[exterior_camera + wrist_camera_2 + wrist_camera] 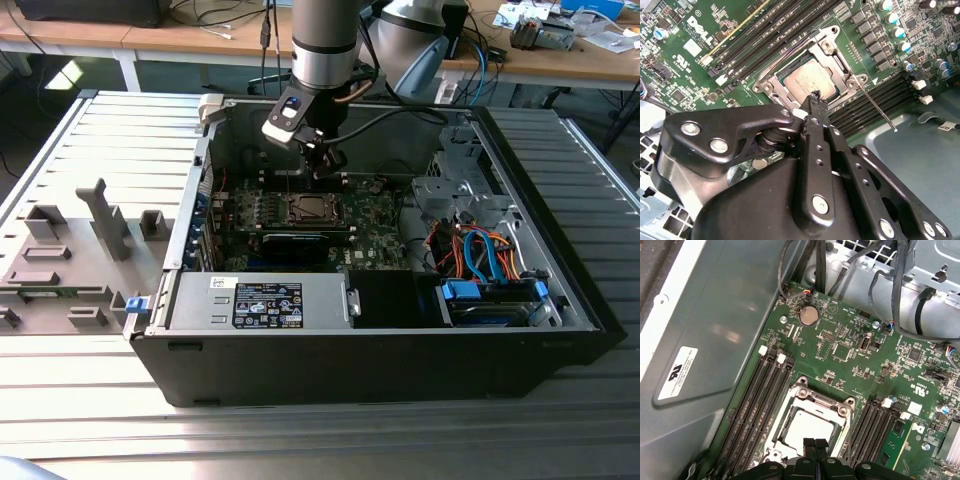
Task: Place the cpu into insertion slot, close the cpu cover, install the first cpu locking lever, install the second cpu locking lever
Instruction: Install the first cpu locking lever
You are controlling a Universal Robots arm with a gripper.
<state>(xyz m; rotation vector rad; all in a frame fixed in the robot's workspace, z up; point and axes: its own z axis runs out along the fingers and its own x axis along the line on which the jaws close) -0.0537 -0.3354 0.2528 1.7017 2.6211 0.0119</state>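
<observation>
In the exterior view the tool (pixel 325 166), pinched closed and empty, hangs at 12 o'clock of the cpu (pixel 312 208), seated in the insertion slot (pixel 836 59) under the cpu cover (pixel 771 80); slipping off the locking lever (pixel 879 109), I'd fear, could gouge the motherboard (pixel 700 60).

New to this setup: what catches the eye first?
The open black computer case sits mid-frame in the exterior view. In both wrist views the silvery-grey square cpu lies under the windowed grey metal cover, with the shut black hand close by it.

Near edge of cpu (pixel 805 426) hidden behind hand (pixel 815 442), cpu cover (pixel 815 401) partly covered too
</observation>
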